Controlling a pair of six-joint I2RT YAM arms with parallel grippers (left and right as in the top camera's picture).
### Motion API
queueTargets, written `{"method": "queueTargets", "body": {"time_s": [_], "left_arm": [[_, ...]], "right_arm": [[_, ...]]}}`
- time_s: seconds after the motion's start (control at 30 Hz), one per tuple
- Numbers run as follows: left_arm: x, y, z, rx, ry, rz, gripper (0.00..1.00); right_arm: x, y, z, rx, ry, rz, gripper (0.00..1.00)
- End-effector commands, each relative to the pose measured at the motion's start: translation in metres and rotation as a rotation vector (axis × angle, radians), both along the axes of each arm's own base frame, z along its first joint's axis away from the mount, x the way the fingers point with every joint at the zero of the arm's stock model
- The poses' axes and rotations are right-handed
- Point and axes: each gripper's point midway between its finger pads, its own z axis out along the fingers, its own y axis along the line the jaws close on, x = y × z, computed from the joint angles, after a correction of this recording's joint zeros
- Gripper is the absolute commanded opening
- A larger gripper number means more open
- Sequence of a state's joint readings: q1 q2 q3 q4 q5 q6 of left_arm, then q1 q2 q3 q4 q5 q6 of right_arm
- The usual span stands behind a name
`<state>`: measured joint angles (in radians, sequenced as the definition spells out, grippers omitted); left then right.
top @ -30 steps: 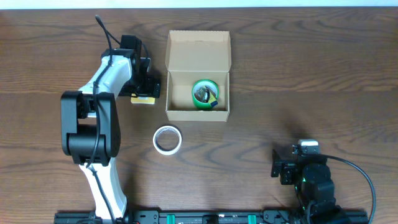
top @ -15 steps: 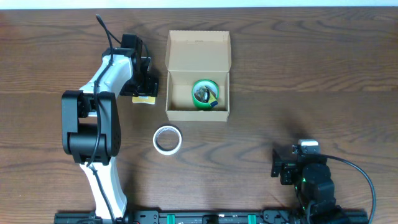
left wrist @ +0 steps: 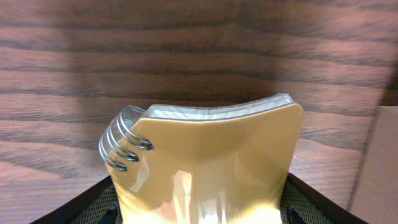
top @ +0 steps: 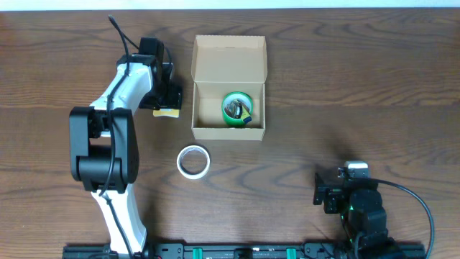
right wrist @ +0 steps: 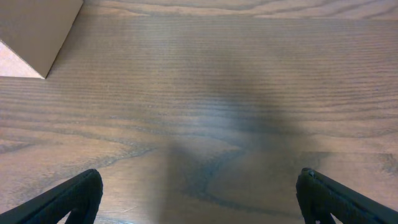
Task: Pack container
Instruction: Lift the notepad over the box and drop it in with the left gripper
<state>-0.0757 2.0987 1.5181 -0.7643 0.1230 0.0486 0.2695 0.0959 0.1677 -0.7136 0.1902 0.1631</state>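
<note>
Left pincer (left wrist: 202, 202) grasps the spiral notepad (left wrist: 211, 155) beside the container (top: 208, 108); right pincer (right wrist: 199, 193) released. We note green tape roll (top: 224, 108) packed, white tape roll (top: 194, 174) waiting on desk (top: 323, 86).

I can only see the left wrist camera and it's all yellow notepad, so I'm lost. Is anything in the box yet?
Observer: Yes. The overhead view shows a green tape roll lying inside the open container.
Operator: Is more stuff waiting?
Observer: A white tape roll lies on the table, on the robot's side of the container and apart from it.
Operator: And the other hand?
Observer: The right hand is open over bare wood, holding nothing.
</note>
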Motion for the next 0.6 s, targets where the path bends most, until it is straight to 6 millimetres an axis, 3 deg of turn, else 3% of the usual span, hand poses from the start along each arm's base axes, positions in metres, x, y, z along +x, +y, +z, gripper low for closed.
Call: {"method": "queueTargets", "body": {"time_s": [0.0,0.23,0.43,0.57], "left_arm": [[0.009,0.003,0.037,0.018,-0.093,0.015,0.38],[0.014,0.006,0.118,0.018,-0.29,0.022,0.36],[0.011,0.001,0.158,-0.001,-0.386,0.028,0.31],[0.006,-0.018,0.178,-0.017,-0.436,-0.016,0.31]], "right_arm": [[0.0,-0.001,-0.001,-0.011,-0.002,0.002,0.99],[0.0,-0.001,-0.001,-0.012,-0.002,0.001,0.99],[0.0,-0.001,-0.001,-0.012,-0.002,0.001,0.99],[0.0,-0.001,-0.001,-0.012,-0.002,0.001,0.99]]}}
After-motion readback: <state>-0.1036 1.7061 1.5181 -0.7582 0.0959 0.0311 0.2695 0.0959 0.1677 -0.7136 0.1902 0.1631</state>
